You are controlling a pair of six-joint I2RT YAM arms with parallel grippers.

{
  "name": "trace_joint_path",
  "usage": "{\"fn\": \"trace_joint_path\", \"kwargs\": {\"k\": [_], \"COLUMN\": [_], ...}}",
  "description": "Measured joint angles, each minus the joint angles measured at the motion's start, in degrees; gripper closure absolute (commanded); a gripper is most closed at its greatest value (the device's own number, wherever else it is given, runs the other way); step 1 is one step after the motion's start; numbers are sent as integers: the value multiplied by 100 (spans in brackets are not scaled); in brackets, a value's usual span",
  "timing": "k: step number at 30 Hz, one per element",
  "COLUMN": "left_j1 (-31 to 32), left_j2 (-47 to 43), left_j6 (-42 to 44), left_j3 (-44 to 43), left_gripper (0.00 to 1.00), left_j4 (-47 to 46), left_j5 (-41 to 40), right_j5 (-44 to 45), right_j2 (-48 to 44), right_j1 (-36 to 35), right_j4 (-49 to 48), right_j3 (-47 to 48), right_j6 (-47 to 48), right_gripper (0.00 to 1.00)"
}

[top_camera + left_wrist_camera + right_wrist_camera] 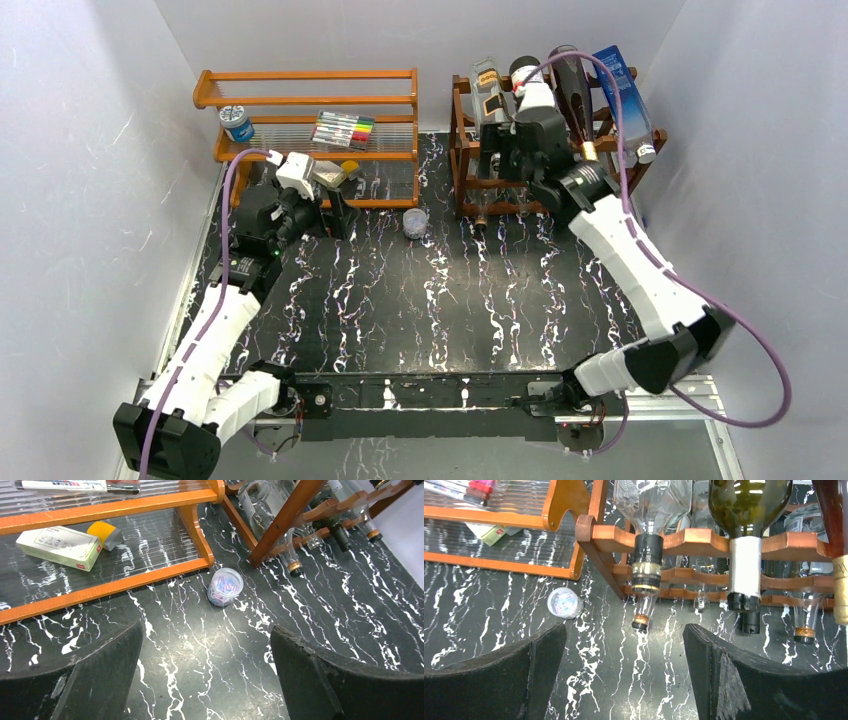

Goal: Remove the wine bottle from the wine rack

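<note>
The dark reddish-brown wine rack (694, 537) stands at the back right (462, 150) and holds several bottles lying neck-forward. On its top rail a dark green wine bottle (744, 575) with a white foil neck lies between a clear bottle (646, 560) with a black cap and a bottle (839, 590) with gold foil. My right gripper (624, 675) hovers open just in front of the rack, above the clear bottle's neck, touching nothing. My left gripper (207, 675) is open over the table, near the orange shelf (125, 580).
A small clear jar of paper clips (225, 586) stands on the table between shelf and rack (414, 222). The orange shelf holds a white box (60, 547), markers (343, 129) and a blue jar (237, 123). A blue carton (620, 85) sits on the rack's right side.
</note>
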State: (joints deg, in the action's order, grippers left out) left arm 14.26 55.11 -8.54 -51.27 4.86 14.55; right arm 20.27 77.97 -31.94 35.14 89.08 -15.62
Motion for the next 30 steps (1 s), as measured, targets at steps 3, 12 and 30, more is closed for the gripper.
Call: {"fn": "trace_joint_path", "kwargs": {"k": [3, 12, 30], "left_j1": [76, 249, 326], "left_j2": [-107, -192, -234], "left_j6": [87, 153, 227], "left_j3": [28, 59, 118], "left_gripper": [2, 2, 2], "left_j4": [-13, -81, -98], "left_j5": [-109, -236, -422], "right_j5": [125, 387, 1067], "right_j2": [560, 1593, 3659], "right_j1": [17, 249, 306], "right_j4": [87, 46, 94], "right_j3": [549, 1661, 3668], "right_j6": [79, 317, 942], "right_gripper": [2, 2, 2]}}
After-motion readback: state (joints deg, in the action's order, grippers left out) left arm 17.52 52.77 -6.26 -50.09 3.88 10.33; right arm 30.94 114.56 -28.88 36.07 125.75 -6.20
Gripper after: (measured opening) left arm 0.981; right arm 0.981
